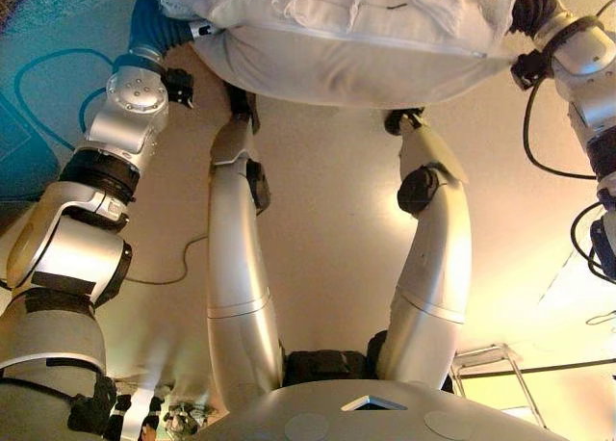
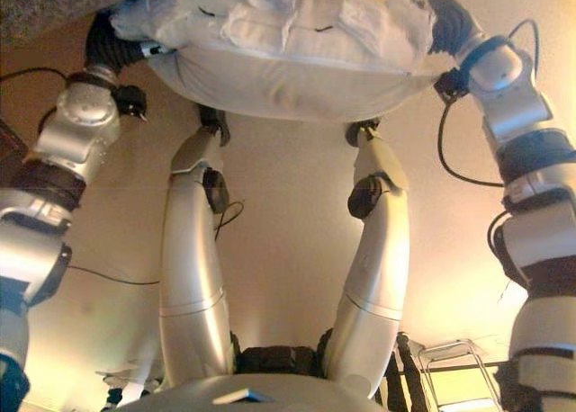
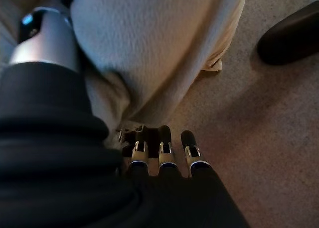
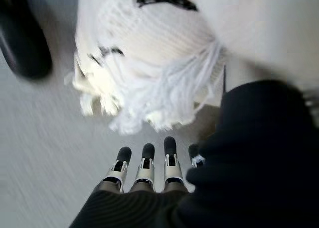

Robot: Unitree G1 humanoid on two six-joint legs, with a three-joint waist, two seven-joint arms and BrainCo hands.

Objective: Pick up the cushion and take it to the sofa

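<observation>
A white cushion (image 1: 356, 65) with a knitted, tasselled face (image 4: 159, 54) and a plain underside hangs above the floor, carried between my two hands. My left hand (image 1: 149, 22) presses on its left end, and in the left wrist view the thumb lies on the fabric (image 3: 149, 39) while the straight fingers (image 3: 164, 143) reach past its lower edge. My right hand (image 2: 445, 21) presses on the right end. Its fingers (image 4: 144, 158) point straight out beside the tassels, curled round nothing.
Beige carpet (image 1: 327, 229) lies below. The same carpet (image 1: 29, 94) covers the floor at the far left. A metal-framed stand (image 1: 491, 364) is at the lower right, and small clutter (image 1: 154, 417) sits at the lower left.
</observation>
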